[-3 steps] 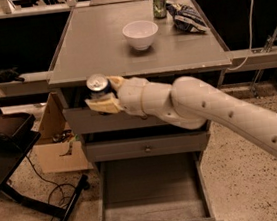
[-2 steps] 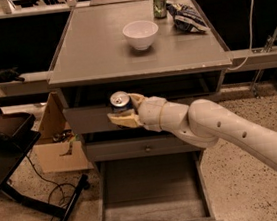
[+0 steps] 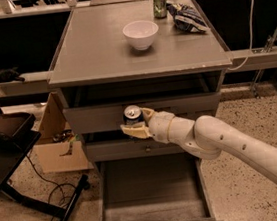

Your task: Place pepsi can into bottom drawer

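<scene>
The pepsi can point(image 3: 132, 114) is off the counter point(image 3: 91, 53) and in the air. It hangs in front of the two closed upper drawers, above and a little behind the open bottom drawer point(image 3: 150, 189). Judging by its look, it is a thin-walled metal can: stiff enough along its height, easy to dent from the sides, and smooth and likely slippery. Whether it is full or empty cannot be told, so its weight is unknown. The sensible hold is across the body at about mid-height, with the can kept upright, and that is roughly what shows here.

The gripper point(image 3: 139, 122) is at the end of the cream arm, which reaches in from the lower right. Its two fingers are closed on the can, one along the near lower side and one behind it. The gap between them is only as wide as the can (no slack is visible). The silver top stands clear above the fingers and the can looks close to upright.

The drawer's floor is bare and worn, so there is room to set the can down flat.

The white bowl point(image 3: 140, 34), the green can point(image 3: 160, 1) and the snack bag point(image 3: 187, 18) sit on the counter, well apart from the gripper
</scene>
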`<state>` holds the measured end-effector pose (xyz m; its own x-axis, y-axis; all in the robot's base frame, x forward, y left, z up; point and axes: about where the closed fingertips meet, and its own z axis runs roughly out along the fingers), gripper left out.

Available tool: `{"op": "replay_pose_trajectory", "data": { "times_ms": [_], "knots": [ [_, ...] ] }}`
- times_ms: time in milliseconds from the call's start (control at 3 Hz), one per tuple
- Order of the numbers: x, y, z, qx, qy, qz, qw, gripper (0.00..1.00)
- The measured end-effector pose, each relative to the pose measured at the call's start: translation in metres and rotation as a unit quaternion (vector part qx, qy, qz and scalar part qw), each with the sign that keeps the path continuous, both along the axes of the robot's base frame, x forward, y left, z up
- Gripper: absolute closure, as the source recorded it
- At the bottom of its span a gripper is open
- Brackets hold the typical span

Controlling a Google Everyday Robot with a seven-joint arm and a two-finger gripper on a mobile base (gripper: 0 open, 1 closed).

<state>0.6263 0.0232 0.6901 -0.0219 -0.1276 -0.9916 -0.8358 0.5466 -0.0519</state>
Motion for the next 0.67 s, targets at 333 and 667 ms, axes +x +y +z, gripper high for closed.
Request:
{"op": "replay_pose_trajectory", "data": {
  "times_ms": [333,667],
  "knots": [
    [0.003,0.002,-0.021,-0.010,0.013,-0.019,0.9997,1.00],
    [-0.005,-0.019,-0.093,-0.028,0.022,-0.040,0.9985,1.00]
  ]
}}
